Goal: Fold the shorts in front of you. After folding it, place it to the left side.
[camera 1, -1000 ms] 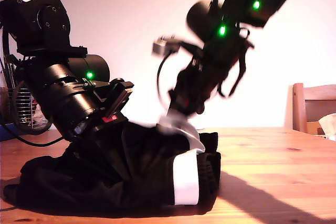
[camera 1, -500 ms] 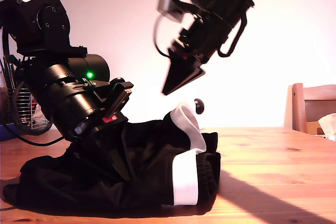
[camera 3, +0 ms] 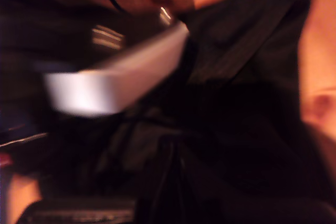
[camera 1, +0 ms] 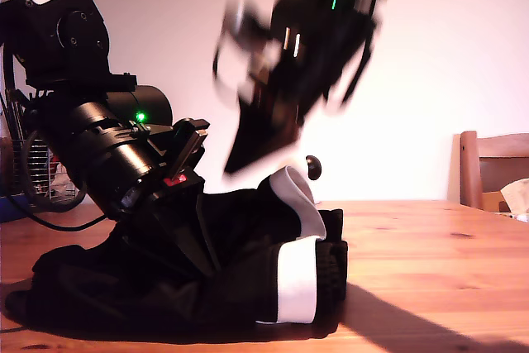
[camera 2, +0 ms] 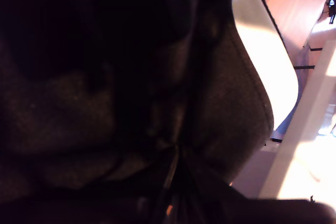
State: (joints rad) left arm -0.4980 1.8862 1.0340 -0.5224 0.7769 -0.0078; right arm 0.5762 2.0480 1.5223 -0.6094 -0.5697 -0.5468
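The black shorts [camera 1: 248,287] lie bunched on the wooden table [camera 1: 430,270], their white stripe [camera 1: 296,283] wrapped round the end nearer the exterior view's right. A second white edge curls up on top. My first gripper [camera 1: 194,245] is sunk into the heap at the exterior view's left. Its wrist view is filled by dark fabric [camera 2: 105,103] and the stripe [camera 2: 262,61], with folds running to the shut fingertips [camera 2: 173,153]. My second gripper [camera 1: 240,159] hangs blurred above the shorts, shut and holding nothing. It looks down on the cloth [camera 3: 247,77] and the stripe [camera 3: 115,77].
A wooden chair back [camera 1: 494,167] stands at the exterior view's right edge behind the table. A wire rack [camera 1: 33,175] and cables sit behind the first arm at the exterior view's left. Bare tabletop stretches from the shorts toward the exterior view's right.
The second gripper let go of the white edge, rose off the shorts and swung toward the exterior view's left. The first gripper pushed slightly forward, and the heap settled lower.
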